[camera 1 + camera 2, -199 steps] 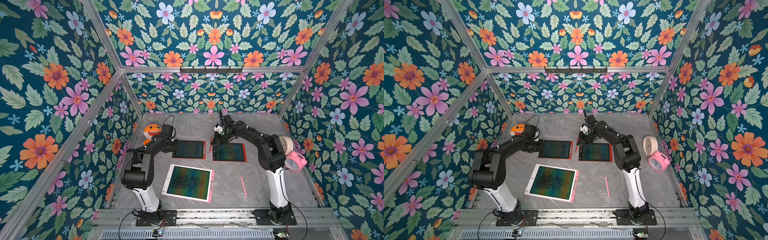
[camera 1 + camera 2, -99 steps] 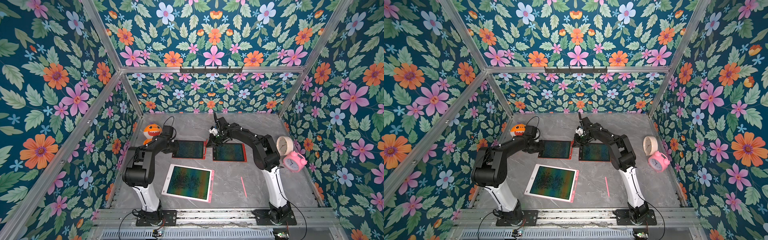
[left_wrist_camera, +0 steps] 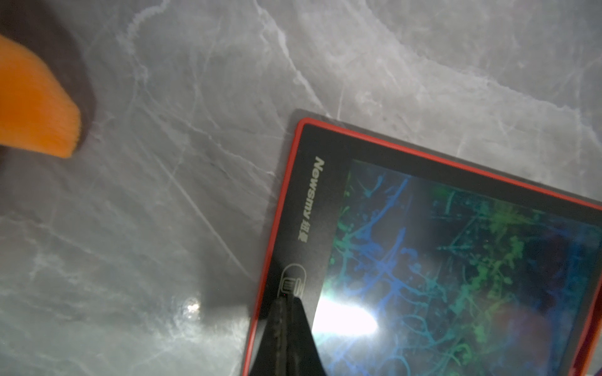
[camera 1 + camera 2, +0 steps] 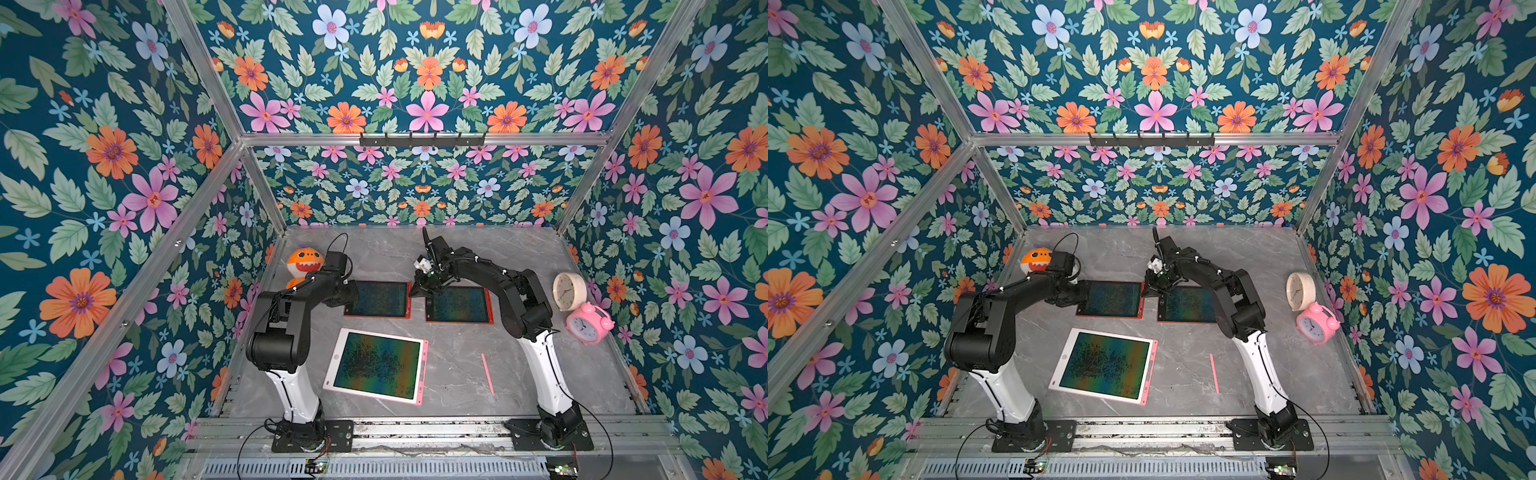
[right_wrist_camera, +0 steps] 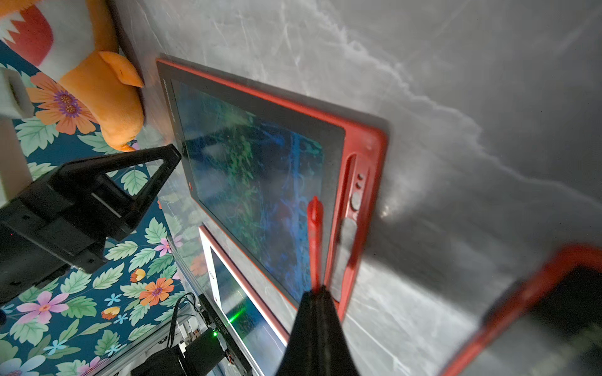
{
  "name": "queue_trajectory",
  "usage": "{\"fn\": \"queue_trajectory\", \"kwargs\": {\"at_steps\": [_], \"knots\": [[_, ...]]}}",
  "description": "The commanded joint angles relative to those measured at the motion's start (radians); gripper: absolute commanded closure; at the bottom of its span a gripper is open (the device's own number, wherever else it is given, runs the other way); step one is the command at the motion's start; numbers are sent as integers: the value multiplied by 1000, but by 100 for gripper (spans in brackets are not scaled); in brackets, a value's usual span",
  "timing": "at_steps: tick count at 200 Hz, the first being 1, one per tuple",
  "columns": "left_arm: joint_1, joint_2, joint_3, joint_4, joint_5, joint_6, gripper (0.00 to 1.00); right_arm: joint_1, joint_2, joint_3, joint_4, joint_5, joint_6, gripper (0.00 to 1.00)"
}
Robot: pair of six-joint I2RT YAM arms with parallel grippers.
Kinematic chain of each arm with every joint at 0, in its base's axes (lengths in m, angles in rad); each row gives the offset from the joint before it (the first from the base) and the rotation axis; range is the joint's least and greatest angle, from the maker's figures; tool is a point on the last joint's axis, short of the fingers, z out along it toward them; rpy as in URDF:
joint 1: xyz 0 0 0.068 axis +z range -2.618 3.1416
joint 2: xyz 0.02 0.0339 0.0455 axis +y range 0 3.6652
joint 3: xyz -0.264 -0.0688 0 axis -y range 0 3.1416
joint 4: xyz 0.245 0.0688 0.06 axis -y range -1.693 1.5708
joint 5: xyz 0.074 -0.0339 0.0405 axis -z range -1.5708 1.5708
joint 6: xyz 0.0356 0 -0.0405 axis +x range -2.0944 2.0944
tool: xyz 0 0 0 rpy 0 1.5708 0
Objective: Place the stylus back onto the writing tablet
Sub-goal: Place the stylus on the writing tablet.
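Note:
A red-framed writing tablet (image 4: 378,298) (image 4: 1111,298) lies at the back of the table. My right gripper (image 5: 317,288) (image 4: 415,291) is shut on a red stylus (image 5: 314,234). It holds the stylus low over that tablet's edge, right beside the red pen slot (image 5: 345,211). Whether the stylus touches the tablet I cannot tell. My left gripper (image 3: 288,298) (image 4: 351,296) is shut with nothing in it. Its tips rest on the opposite edge of the same tablet (image 3: 456,260), by the printed button icon.
A second red tablet (image 4: 457,304) lies just right of the first. A white tablet with a pink rim (image 4: 376,365) sits nearer the front, with a loose pink stylus (image 4: 487,374) to its right. An orange plush (image 4: 305,264) stands back left. Two clocks (image 4: 567,291) (image 4: 588,324) stand on the right.
My right gripper has moved a little left with the red stylus, from over the gap between the red tablets to the near edge of the left-hand one, and come lower. The left arm has stayed put.

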Motion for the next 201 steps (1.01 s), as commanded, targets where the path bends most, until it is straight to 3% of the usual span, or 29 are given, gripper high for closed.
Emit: {"fn": "queue_trajectory", "kwargs": {"at_steps": [1, 112, 201], "knots": [[4, 3, 5, 0, -3, -6, 100, 3, 9, 7, -19, -2, -5, 100], [9, 6, 13, 0, 3, -6, 100, 3, 69, 95, -121, 29, -61, 100], [18, -28, 0, 41, 16, -13, 100, 2, 26, 99, -137, 72, -59, 96]]}}
